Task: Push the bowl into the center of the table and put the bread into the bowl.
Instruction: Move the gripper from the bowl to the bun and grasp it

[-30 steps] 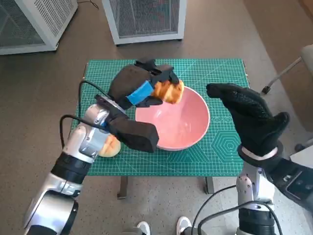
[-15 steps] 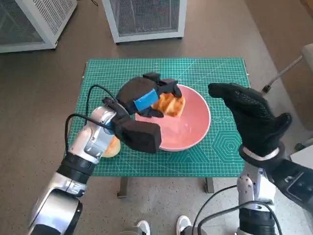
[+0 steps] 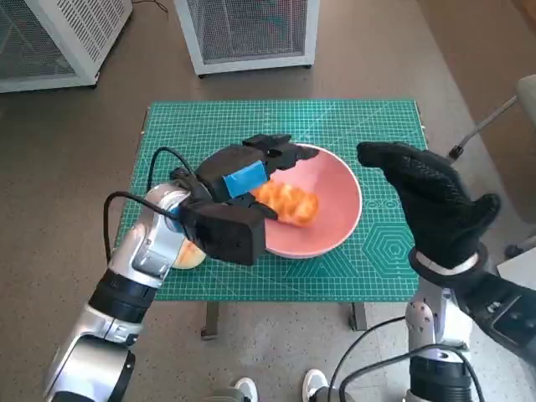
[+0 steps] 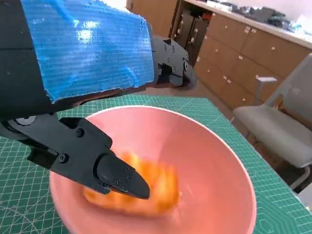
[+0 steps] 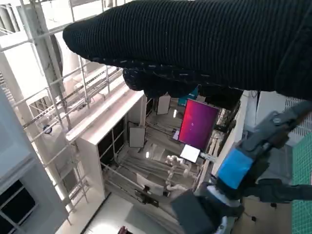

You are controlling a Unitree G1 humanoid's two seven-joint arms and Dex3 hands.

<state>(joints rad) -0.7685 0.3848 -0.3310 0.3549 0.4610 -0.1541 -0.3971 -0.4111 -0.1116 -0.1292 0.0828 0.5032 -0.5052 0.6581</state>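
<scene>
The pink bowl stands near the middle of the green mat. The orange bread lies inside it, blurred in the left wrist view, free of any hand. My left hand hovers over the bowl's left rim with its fingers spread and nothing in them; its blue-taped back fills that view above the bowl. My right hand is raised to the right of the bowl, empty and apart from it. In the right wrist view the glove is a dark band.
A second pale orange bun lies on the mat's front left, partly under my left forearm. White cabinets stand beyond the table. A chair is at the right. A person's shoes show at the table's front edge.
My left hand carried the bread over the bowl and let it go; the bread has dropped into the bowl. The right hand has stayed where it was.
</scene>
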